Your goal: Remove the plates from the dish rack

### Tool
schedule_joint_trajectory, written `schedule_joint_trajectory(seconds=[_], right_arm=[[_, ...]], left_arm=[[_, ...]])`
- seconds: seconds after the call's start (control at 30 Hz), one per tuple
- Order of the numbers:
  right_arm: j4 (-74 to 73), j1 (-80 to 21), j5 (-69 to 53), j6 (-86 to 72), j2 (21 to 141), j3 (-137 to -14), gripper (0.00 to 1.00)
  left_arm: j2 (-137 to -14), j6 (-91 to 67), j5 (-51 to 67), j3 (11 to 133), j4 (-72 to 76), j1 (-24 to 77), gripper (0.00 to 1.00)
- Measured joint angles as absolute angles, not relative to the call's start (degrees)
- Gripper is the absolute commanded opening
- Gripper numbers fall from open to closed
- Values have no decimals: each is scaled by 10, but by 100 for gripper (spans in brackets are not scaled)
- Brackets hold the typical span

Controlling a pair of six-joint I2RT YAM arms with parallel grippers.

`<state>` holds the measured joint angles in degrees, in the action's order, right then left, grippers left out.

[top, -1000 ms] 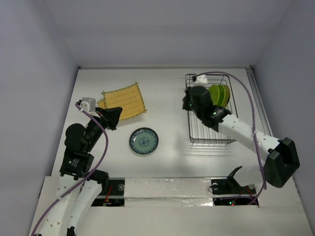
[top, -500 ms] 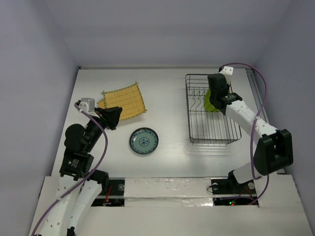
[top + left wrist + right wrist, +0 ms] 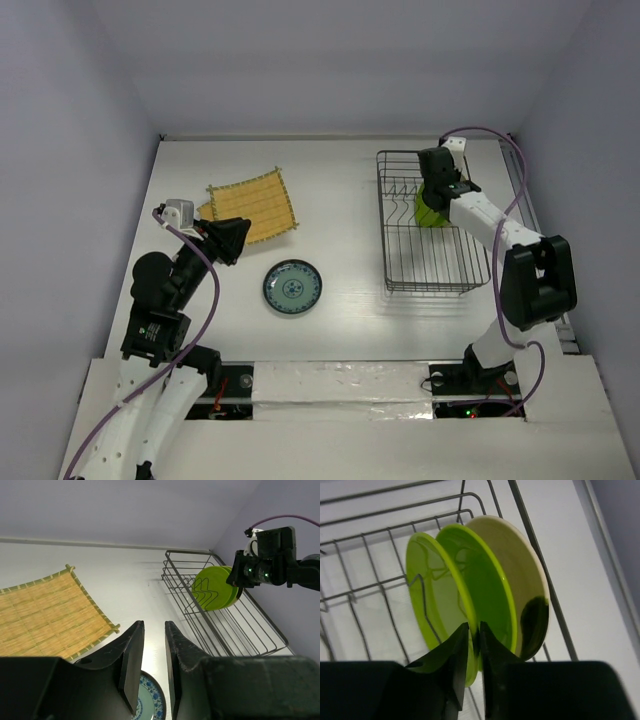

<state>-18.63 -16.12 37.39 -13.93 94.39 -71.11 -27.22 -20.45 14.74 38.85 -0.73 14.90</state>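
The dark wire dish rack [image 3: 386, 230] stands at the right. Two lime-green plates [image 3: 428, 210] and a cream plate stand upright in its far end. In the right wrist view the cream plate [image 3: 520, 565] with its dark patch is behind the two green ones. My right gripper [image 3: 474, 626] is shut on the rim of the front lime-green plate [image 3: 427, 590]; it also shows from above [image 3: 434, 192]. My left gripper [image 3: 154, 625] is open and empty above the small blue-white plate [image 3: 292, 288]. The yellow woven mat lies on the table at the far left.
The rack's upright prongs [image 3: 420, 587] stand just in front of the held plate. The rack's near part [image 3: 250, 630] holds nothing. A rail [image 3: 518, 190] runs along the table's right edge beside the rack. White walls close the back and sides.
My right arm has swung from the rack's left side over to its far right end, and its gripper has closed on the front green plate. The left arm has not moved.
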Motion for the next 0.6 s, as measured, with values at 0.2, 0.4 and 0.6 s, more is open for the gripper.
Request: schedule_joint_trajectory(seconds=[0.2, 0.4, 0.6], right_arm=[[-189, -161, 378, -126, 956, -716, 2], [-202, -159, 375, -122, 917, -714, 0], [-223, -158, 389, -117, 822, -716, 0]], left_arm=[[-272, -204, 148, 389, -7, 149, 21], [-274, -204, 150, 389, -7, 149, 25], [-276, -204, 150, 389, -7, 149, 33]])
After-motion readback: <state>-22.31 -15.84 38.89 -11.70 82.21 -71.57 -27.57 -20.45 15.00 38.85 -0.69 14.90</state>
